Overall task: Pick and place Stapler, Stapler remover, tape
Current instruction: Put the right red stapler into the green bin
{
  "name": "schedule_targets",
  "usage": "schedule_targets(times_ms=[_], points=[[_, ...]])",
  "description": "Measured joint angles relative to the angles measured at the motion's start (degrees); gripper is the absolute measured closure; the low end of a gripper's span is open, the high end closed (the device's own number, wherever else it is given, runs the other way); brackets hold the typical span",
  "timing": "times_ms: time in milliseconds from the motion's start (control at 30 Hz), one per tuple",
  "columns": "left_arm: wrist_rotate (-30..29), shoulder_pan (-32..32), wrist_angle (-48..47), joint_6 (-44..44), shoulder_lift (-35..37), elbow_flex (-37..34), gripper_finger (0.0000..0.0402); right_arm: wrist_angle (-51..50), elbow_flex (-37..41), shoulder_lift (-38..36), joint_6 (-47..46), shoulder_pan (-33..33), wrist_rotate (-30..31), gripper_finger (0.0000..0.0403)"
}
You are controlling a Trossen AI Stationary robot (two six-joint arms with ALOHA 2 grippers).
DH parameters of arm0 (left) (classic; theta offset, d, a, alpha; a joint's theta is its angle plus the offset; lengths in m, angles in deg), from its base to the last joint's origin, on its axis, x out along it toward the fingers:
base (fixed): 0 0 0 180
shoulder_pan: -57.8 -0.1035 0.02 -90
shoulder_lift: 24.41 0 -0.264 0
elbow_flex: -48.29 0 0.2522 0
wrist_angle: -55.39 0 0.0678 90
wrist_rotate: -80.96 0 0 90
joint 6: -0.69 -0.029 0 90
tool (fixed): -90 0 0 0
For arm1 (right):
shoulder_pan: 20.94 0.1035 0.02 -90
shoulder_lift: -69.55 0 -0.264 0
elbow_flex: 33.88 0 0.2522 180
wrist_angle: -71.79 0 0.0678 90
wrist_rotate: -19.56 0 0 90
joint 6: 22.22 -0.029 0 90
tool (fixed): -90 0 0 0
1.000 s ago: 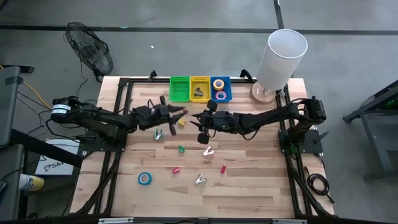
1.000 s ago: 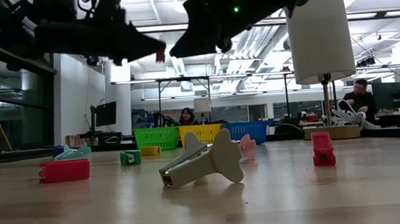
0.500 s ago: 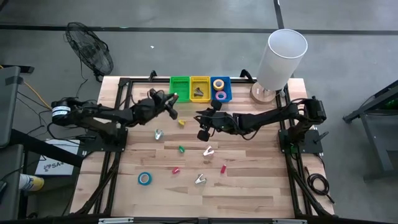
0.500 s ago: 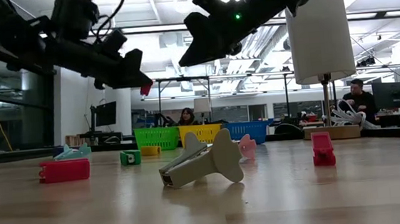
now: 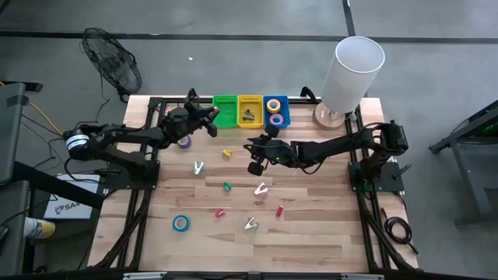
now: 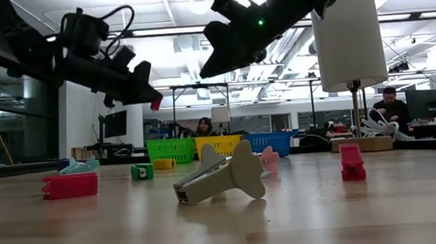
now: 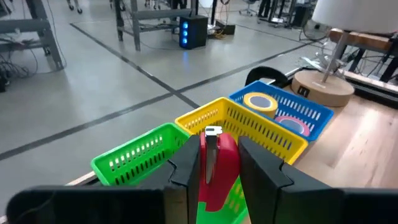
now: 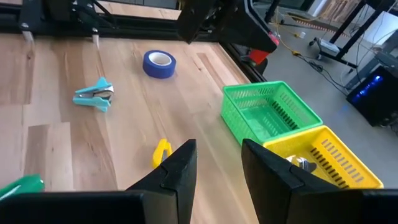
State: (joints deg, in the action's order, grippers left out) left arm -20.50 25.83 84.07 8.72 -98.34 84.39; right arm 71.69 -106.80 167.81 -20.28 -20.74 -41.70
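Note:
A red stapler (image 7: 216, 163) hangs in my left gripper (image 5: 212, 119), which is shut on it just left of the green basket (image 5: 225, 110), above the table. My right gripper (image 5: 253, 146) hovers open over the table's middle, in front of the baskets, with nothing between its fingers (image 8: 181, 167). A purple-blue tape roll (image 5: 184, 141) and a blue tape roll (image 5: 180, 223) lie flat on the wood. More tape rolls sit in the blue basket (image 5: 275, 111). A teal staple remover (image 5: 198, 167) and two silvery ones (image 5: 261, 189) (image 5: 250, 224) lie loose. My left gripper pinches the red stapler's two flat sides (image 7: 227, 158) between its two fingers. The fingers point roughly level toward the far baskets and lie along the stapler, whose metal-tipped end (image 7: 212, 131) sticks out ahead. It hangs clear of the table.
The green, yellow (image 5: 250, 110) and blue baskets stand side by side at the far edge. A white lamp (image 5: 354, 70) stands at the far right. Small green (image 5: 226, 187), red (image 5: 220, 211), pink (image 5: 278, 210) and yellow (image 5: 226, 153) pieces lie scattered mid-table.
My left gripper has swung with the red stapler from the table's middle toward the far edge and left, up to the green basket, turning as it went. The stapler has stayed lifted. The purple-blue tape roll, earlier hidden under that arm, now shows.

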Motion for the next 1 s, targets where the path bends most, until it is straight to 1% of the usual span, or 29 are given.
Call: schedule_targets(times_ms=[167, 333, 567, 700, 833, 1000], points=[[3.52, -2.29, -2.82, -0.15, -4.27, 3.98, 0.0318, -1.03, 0.0, 0.0, -0.46, -0.59, -0.01, 0.0284], [4.66, -3.83, -10.3, -0.27, -10.25, 11.21, 0.0318, -1.02, 0.0, 0.0, -0.47, -0.61, -0.14, 0.0284], [2.31, -3.7, -24.71, 0.93, -18.15, 21.95, 0.0318, -2.32, 0.0, 0.0, -0.49, -0.61, -0.16, 0.0284], [-1.19, -3.66, -32.15, 1.78, -21.83, 26.47, 0.0318, -2.82, 0.0, 0.0, -0.49, -0.61, -0.16, 0.0284], [-3.02, -3.69, -35.46, 2.97, -23.77, 28.65, 0.0318, -3.62, 0.0, 0.0, -0.57, -0.61, 0.21, 0.0284], [-3.66, -3.66, -37.0, 2.71, -23.98, 28.73, 0.0318, -4.58, 0.0, 0.0, -0.67, -0.61, 0.24, 0.0284]])
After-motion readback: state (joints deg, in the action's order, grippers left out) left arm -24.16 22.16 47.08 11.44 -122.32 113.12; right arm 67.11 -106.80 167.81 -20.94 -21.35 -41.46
